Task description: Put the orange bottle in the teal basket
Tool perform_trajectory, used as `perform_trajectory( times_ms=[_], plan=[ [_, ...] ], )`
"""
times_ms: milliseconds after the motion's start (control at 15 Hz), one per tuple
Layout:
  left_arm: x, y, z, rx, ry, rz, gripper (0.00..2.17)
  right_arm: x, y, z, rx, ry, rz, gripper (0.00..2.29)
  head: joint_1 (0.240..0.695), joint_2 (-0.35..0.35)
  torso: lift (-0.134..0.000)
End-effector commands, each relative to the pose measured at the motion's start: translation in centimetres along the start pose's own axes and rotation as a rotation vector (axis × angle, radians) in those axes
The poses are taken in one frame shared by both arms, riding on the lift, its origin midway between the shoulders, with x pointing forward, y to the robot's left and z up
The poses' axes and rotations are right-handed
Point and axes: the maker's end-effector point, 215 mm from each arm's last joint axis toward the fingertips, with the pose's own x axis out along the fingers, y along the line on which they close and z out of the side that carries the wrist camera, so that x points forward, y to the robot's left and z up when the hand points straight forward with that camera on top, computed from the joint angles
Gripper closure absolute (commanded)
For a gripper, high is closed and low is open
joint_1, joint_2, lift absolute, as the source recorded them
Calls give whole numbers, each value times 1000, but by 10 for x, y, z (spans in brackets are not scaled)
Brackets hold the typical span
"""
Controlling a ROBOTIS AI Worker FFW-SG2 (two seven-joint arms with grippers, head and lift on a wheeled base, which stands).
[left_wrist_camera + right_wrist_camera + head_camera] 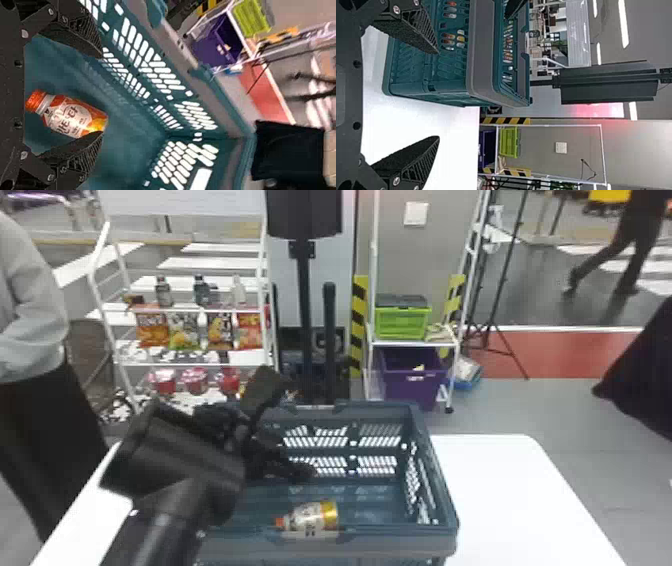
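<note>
"Where are we in the task?"

"At its close, we judge. Nearest us, our black two-fingered left gripper (pixel 103 95) has its jaws wide apart inside the teal plastic basket (pixel 390 544), and the small orange bottle (pixel 73 115) with its orange cap lies on its side on the basket floor, near the near wall."

"Are we touching it?"

"One fingertip overlaps its base in the left wrist view, but we can't tell whether they touch. Next we should lift straight up, jaws wide, without nudging the bottle or catching the rim."

"And our other side?"

"Our black right gripper (pixel 438 95) is wide too, holding nothing, by the basket's outside wall."

"What does each view add?"

"The left wrist view gives us the bottle's label up close; the right wrist view gives that outer wall on the white table (pixel 510 490); the head view adds, farther off, racked snack bags (pixel 220 331) and red-lidded tubs (pixel 194 381)."
</note>
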Motion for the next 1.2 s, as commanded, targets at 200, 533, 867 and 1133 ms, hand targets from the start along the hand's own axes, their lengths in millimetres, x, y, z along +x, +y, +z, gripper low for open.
perform_trajectory(
  times_ms=[200,533,867,1133],
  plan=[
    [-80,20,-11,-221,-176,56,181,0,-1,2,-1,-4,-1,127,499,0,0],
    [-154,35,-59,-436,-334,122,181,0,-4,4,-4,-7,-4,127,499,0,0],
    [-194,53,-129,-549,-384,213,178,2,-7,7,-4,-16,-3,127,499,0,0],
    [-220,54,-159,-400,-448,335,178,5,-5,11,-3,-26,5,127,499,0,0]
  ],
)
